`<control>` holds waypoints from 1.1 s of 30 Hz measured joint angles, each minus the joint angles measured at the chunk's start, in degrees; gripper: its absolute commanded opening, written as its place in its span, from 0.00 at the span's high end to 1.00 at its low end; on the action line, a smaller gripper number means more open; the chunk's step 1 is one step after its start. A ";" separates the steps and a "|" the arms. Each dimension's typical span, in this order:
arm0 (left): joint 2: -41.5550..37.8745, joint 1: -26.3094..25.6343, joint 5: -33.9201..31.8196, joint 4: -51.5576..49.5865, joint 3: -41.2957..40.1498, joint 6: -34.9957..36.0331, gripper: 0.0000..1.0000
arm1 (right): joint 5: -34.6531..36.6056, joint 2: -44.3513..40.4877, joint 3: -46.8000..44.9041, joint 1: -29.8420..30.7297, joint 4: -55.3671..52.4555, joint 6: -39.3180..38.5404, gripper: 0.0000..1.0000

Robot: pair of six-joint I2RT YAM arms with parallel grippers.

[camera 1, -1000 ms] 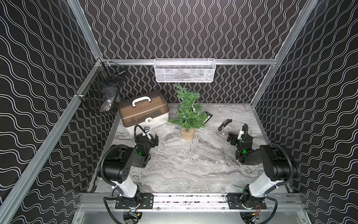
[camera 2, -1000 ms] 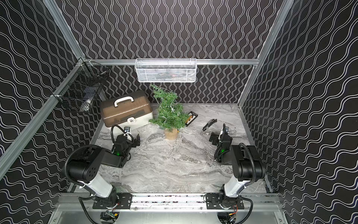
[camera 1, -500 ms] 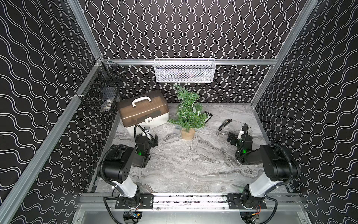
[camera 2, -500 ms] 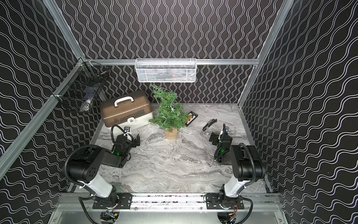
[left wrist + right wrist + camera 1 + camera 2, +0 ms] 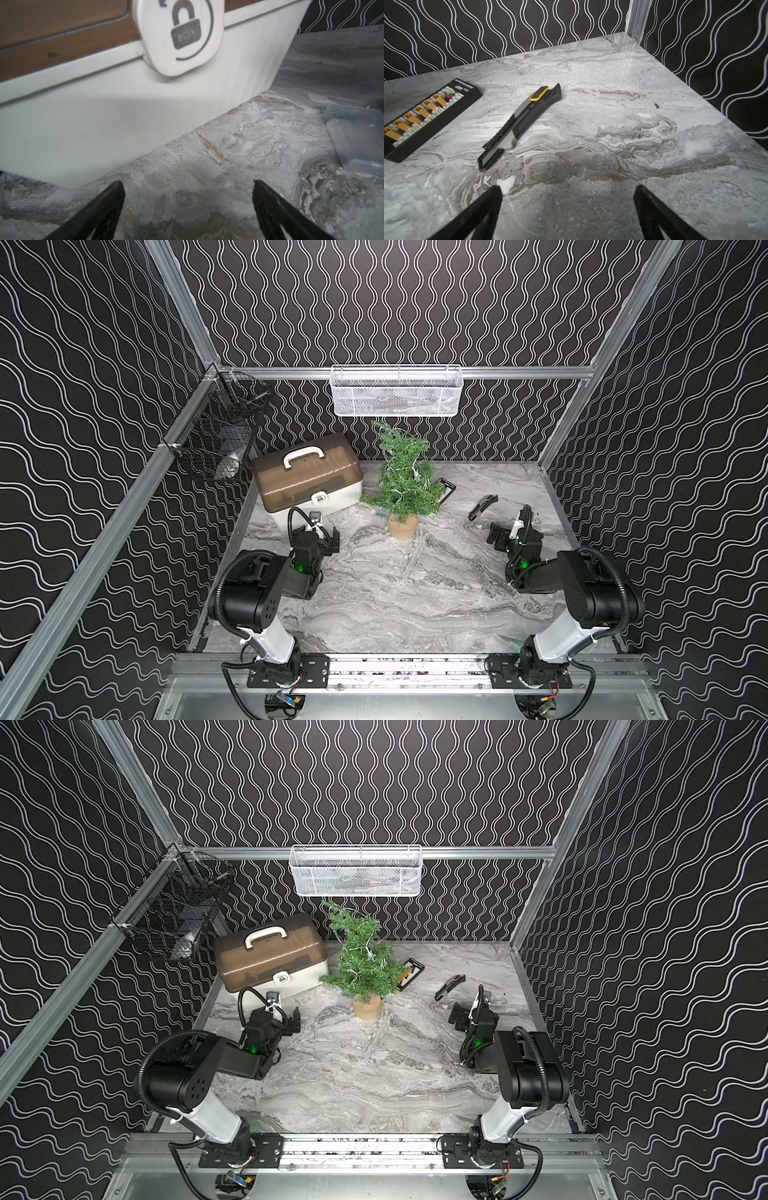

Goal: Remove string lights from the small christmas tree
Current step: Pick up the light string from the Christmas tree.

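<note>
Now: small christmas tree [image 5: 405, 485] upright far centre, string lights [image 5: 412, 467] wound through branches. Left gripper [image 5: 188, 182], right gripper [image 5: 567, 187] both spread wide, empty, near side, well apart from tree. Advice: pinch wire only, unwind slowly, steady tree with other arm.

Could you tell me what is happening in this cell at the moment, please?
Nothing is being handled yet. The small christmas tree stands upright towards the back of the table, with the string lights wound through its branches. Both arms sit low, one on either side of it. The left gripper is open and empty, facing the storage box. The right gripper is open and empty too, pointing towards a utility knife. Neither touches the tree.
</note>
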 measured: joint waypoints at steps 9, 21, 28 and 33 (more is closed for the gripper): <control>-0.46 -1.62 -1.81 0.68 -1.44 0.04 0.01 | 0.00 0.00 0.00 0.00 0.00 0.00 0.00; -1.42 -3.37 -6.08 4.22 -3.28 0.96 0.01 | 0.00 0.00 0.00 0.00 0.00 0.00 0.00; -10.56 -6.75 -6.75 -13.99 9.25 2.12 0.01 | 0.00 0.00 0.00 0.00 0.00 0.00 0.00; -14.10 -8.63 -3.65 -30.40 19.15 -2.49 0.01 | 0.00 0.00 0.00 0.00 0.00 0.02 0.00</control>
